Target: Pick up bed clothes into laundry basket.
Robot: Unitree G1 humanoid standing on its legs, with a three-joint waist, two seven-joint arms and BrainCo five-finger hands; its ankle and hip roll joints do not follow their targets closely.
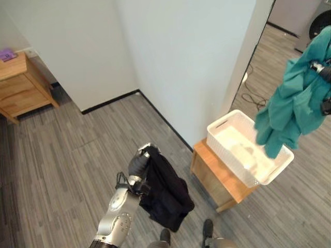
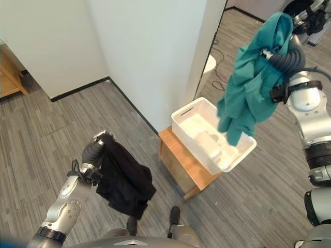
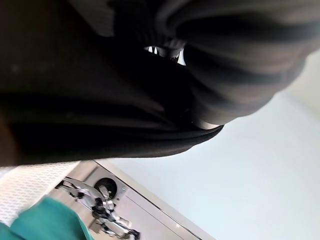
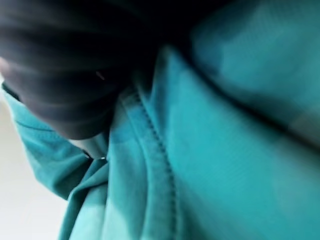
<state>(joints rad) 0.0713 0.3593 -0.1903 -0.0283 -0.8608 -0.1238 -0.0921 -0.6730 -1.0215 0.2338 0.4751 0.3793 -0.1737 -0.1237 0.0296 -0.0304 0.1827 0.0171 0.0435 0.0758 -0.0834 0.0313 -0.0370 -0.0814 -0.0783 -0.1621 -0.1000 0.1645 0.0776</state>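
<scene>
My left hand is low at the centre, shut on a black garment that hangs from it above the floor. Up at the right, my right hand is raised and shut on a teal garment, which dangles with its lower end over the near right corner of the white laundry basket. Something pale lies in the basket, which stands on a low wooden stool. In the right wrist view the teal cloth sits close against the hand's dark cover.
A white wall corner juts out between the two hands, right behind the stool. A wooden bedside cabinet stands at the far left. A washing machine is in the far right corner. Grey plank floor lies all around.
</scene>
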